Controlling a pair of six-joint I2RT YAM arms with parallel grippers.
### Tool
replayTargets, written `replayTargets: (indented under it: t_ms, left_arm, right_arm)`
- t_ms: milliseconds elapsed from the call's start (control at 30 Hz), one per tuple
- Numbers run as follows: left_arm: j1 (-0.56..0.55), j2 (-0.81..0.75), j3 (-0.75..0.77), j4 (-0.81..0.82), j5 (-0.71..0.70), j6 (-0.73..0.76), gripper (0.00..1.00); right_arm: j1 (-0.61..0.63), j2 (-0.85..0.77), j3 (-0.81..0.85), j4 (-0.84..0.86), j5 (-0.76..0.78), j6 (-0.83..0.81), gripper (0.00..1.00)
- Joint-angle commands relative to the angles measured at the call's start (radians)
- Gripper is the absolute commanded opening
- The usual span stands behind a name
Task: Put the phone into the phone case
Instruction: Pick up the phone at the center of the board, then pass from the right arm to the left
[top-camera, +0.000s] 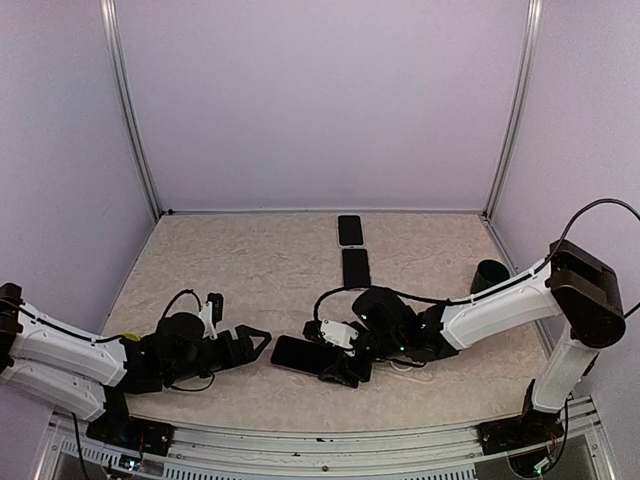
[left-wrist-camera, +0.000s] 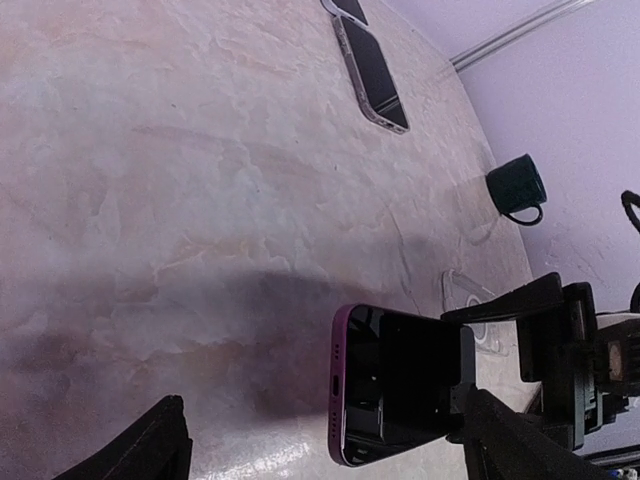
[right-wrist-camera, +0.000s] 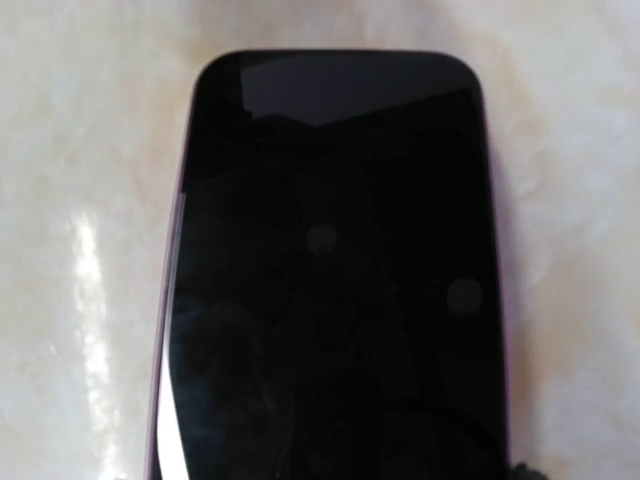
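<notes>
Grip first: the right gripper (top-camera: 332, 366) is clenched on one end of the black-screened, purple-edged flat phone (top-camera: 297, 354), low in the frame just left of centre. The phone seems held clear of the beige marbled table (top-camera: 220, 270), with a shadow beneath it in the left wrist view. That is probably so its free end can be offered for a second hold. The left gripper (top-camera: 262, 345) sits just beside that free end, fingers spread wide, touching nothing. The phone's long axis runs left to right across the top view, slightly tilted. Its charging-port end points left at the left gripper, and the screen faces up. Whether either of the pair of dark flat slabs (top-camera: 356, 267) at upper centre is the case, I cannot tell.
</notes>
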Motion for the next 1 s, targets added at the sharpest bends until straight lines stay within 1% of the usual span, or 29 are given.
replayTargets:
  t_ms: [0, 67, 333, 500, 767, 867, 967]
  left_arm:
    - [0.007, 0.032, 0.037, 0.08, 0.101, 0.053, 0.9]
    - [0.008, 0.046, 0.046, 0.102, 0.133, 0.065, 0.87]
    - [0.01, 0.121, 0.094, 0.161, 0.264, 0.079, 0.84]
    - [0.01, 0.18, 0.107, 0.233, 0.355, 0.077, 0.81]
    - [0.012, 0.222, 0.128, 0.293, 0.426, 0.07, 0.73]
    - [0.015, 0.226, 0.13, 0.309, 0.448, 0.07, 0.68]
    - [0.015, 0.234, 0.13, 0.324, 0.475, 0.069, 0.58]
  right_arm:
    - [0.019, -0.068, -0.014, 0.097, 0.027, 0.002, 0.13]
    - [0.029, -0.082, -0.017, 0.103, 0.034, 0.0, 0.13]
    - [0.076, -0.131, -0.02, 0.107, 0.105, -0.018, 0.13]
    - [0.097, -0.153, -0.02, 0.1, 0.138, -0.032, 0.14]
    - [0.138, -0.13, -0.009, 0.075, 0.199, -0.057, 0.14]
    - [0.145, -0.123, -0.005, 0.073, 0.218, -0.059, 0.14]
    - [0.146, -0.123, -0.003, 0.07, 0.229, -0.063, 0.14]
